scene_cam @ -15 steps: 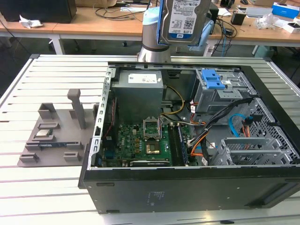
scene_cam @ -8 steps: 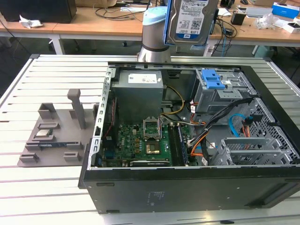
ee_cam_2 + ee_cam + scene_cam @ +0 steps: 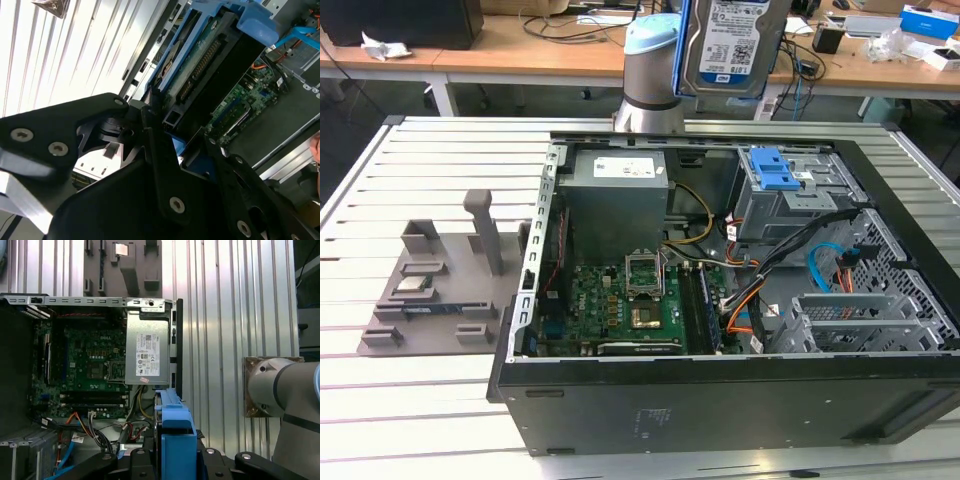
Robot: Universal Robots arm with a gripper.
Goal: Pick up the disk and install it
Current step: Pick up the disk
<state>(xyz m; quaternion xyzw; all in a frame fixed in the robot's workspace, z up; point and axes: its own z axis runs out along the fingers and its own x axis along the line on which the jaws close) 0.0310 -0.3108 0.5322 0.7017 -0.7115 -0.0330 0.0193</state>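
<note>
Item 1. Worktop [image 3: 420,400], one, of pale slats. Bare slats run along its near edge and its corner on the exterior view's left, and more lie beyond the case on both sides.

Item 2. Case [image 3: 720,400], one, black, lying flat with its open side up. Its near wall stands as a low rim. Inside are:
- one green motherboard [image 3: 610,305]
- one grey power supply [image 3: 618,195] against the far wall
- one near cage [image 3: 850,320] in the corner on the exterior view's right
- one far cage [image 3: 780,205], carrying one blue latch [image 3: 772,168]
- loose orange, blue and black cables running between them

Item 3. Fixture [image 3: 430,290], one, grey, just beside the case on the exterior view's left. It carries one small chip [image 3: 413,283] and has one tall post.

Item 4. Arm [image 3: 650,90], one, rising at the case's far rim.

Item 5. Disk [image 3: 735,45], one, with a blue frame. It is held on edge with its label toward the exterior camera, high over the far rim and well apart from everything in the case below (open air lies all round it).

Item 6. End effector [image 3: 175,135], one, black. In the second wrist view its fingers are closed against the disk's blue frame, one on each side.

Item 7. Wooden worktop [image 3: 520,60], farthest back, strewn with cables and boxes.
</note>
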